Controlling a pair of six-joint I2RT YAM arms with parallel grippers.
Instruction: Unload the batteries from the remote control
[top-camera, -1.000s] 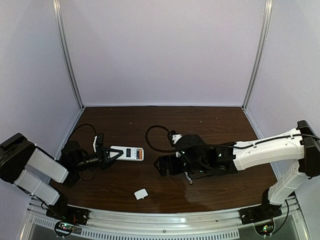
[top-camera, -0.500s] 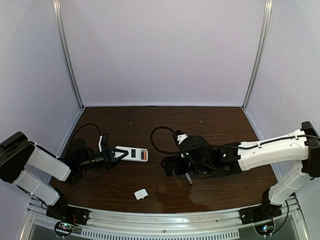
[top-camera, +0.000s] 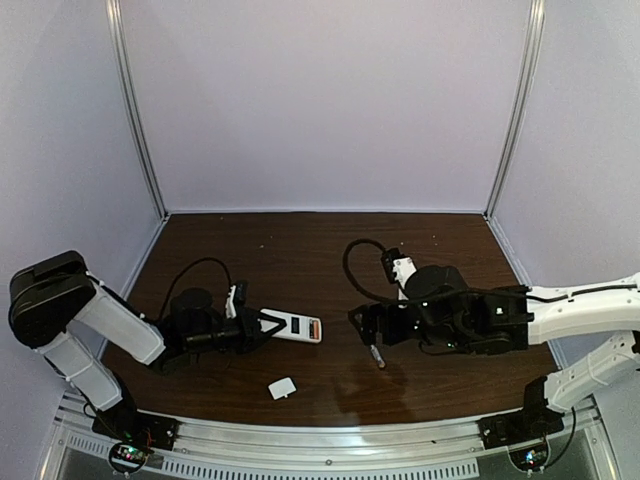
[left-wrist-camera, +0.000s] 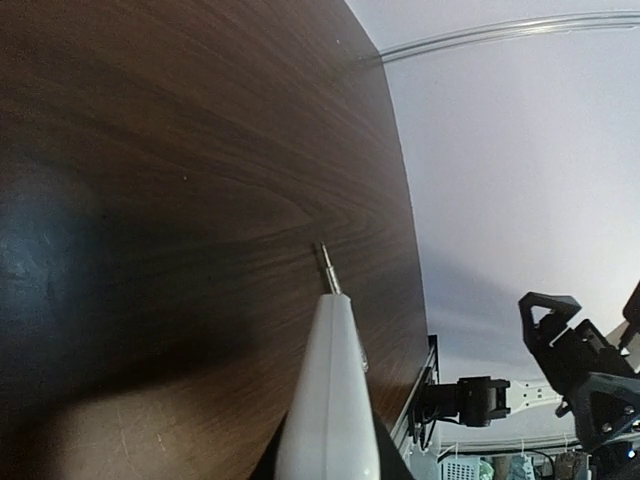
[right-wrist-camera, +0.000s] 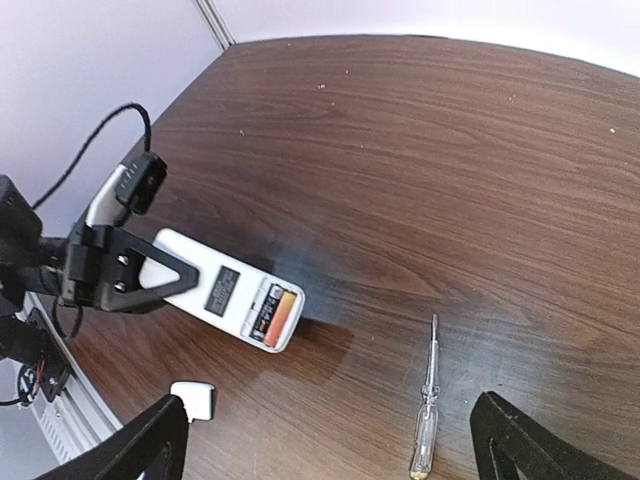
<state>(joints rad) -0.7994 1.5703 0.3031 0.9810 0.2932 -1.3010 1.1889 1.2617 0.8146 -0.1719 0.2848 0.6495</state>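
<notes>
The left gripper (top-camera: 262, 325) clamps, jaws narrow, on one end of the remote control (right-wrist-camera: 225, 292). Both batteries (right-wrist-camera: 272, 312) sit in the open compartment at the remote's opposite end. The right gripper (top-camera: 364, 326), jaws wide and empty, hovers right of the remote. A screwdriver (right-wrist-camera: 427, 405) lies on that side too.

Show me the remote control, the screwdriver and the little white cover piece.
remote control (right-wrist-camera: 243, 300): right wrist view, middle of its body.
screwdriver (right-wrist-camera: 424, 440): right wrist view, its handle.
cover piece (top-camera: 282, 388): top external view, its centre.
</notes>
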